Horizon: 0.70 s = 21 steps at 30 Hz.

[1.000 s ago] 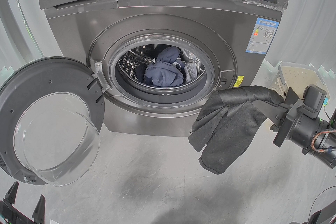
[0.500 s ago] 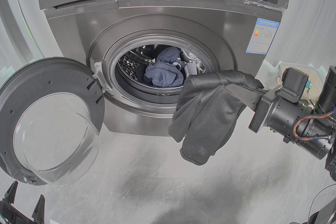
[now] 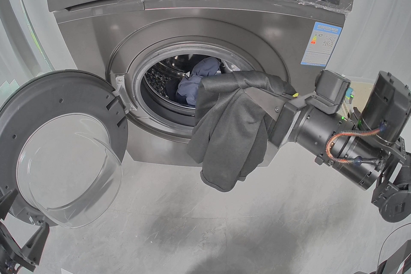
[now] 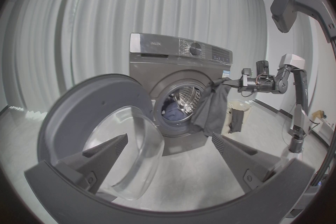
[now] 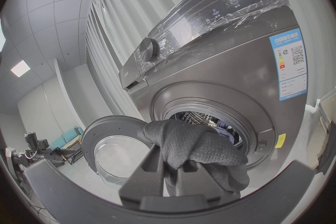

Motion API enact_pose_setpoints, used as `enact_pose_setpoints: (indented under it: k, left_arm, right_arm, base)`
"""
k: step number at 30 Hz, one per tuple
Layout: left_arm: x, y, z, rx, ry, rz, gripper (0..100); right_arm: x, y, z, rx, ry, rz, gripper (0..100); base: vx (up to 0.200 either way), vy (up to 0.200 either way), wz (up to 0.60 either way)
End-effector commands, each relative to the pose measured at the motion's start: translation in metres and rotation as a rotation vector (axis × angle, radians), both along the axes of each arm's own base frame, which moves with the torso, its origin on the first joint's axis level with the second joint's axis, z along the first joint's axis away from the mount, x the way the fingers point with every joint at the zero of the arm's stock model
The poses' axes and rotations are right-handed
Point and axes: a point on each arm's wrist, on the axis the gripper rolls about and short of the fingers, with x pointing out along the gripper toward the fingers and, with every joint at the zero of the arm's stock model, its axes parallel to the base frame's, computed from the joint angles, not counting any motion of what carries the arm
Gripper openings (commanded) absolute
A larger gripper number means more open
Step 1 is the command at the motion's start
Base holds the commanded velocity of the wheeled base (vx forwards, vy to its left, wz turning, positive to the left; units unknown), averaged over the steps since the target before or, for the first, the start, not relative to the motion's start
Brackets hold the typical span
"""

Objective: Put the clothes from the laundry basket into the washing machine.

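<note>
Curtain (image 3: pixel 381 9) behind, washing machine (image 3: pixel 98 31) — blue label (image 3: pixel 321 44), right hand (image 5: pixel 173 165) clutching dark garment (image 3: pixel 227 129)

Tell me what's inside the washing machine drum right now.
A crumpled navy-blue cloth garment lies in the perforated steel drum. The dark grey fabric garment, gripped by the right claw, hangs across the opening's right side and covers that part of the interior.

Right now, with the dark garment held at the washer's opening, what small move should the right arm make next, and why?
Probably push forward into the drum. The right jaws are shut on the dark garment, whose top is at the opening while most hangs outside below the rim; the door stands open.
</note>
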Motion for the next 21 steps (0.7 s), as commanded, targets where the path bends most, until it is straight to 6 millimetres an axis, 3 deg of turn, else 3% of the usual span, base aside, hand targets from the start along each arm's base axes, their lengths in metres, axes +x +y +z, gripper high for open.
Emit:
enact_pose_setpoints:
  k: [1,13,21]
  left_arm:
    - [0.078,-0.008,0.013,0.049,0.221,-0.227,100]
    - [0.155,-0.053,-0.002,0.074,0.308,-0.444,100]
    - [0.18,-0.079,-0.019,0.091,0.385,-0.525,100]
  right_arm:
    - [0.025,0.034,-0.01,0.03,-0.026,0.014,0]
    - [0.036,0.046,-0.012,0.038,-0.033,0.007,0]
    - [0.035,0.053,-0.013,0.052,-0.045,0.019,0]
  base:
    - [0.0,0.0,0.0]
    - [0.0,0.0,0.0]
    - [0.0,0.0,0.0]
